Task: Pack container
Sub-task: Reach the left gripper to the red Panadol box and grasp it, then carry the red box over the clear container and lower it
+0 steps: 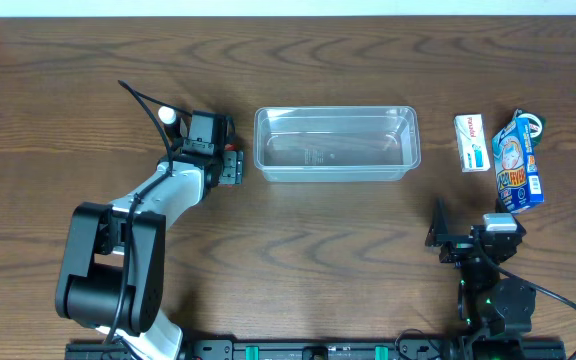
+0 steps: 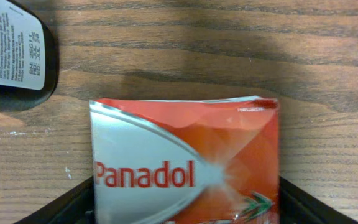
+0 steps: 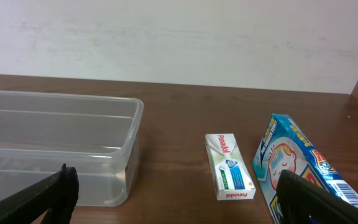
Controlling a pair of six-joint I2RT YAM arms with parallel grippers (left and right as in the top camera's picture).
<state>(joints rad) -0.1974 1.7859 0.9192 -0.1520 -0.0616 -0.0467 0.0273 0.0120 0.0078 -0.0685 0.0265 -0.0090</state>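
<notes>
The container is a clear plastic tub at the table's middle back, with nothing in it; the right wrist view shows its end wall. Just left of it, my left gripper is shut on a red and silver Panadol box lying flat on the wood. Its black fingers press against both long sides of the box. A dark bottle with a white cap lies to the box's left. My right gripper stands open and empty near the front right, short of the packets.
A white Panadol box and a blue packet lie side by side to the right of the tub. The right wrist view has the white box ahead and the blue packet by the right finger.
</notes>
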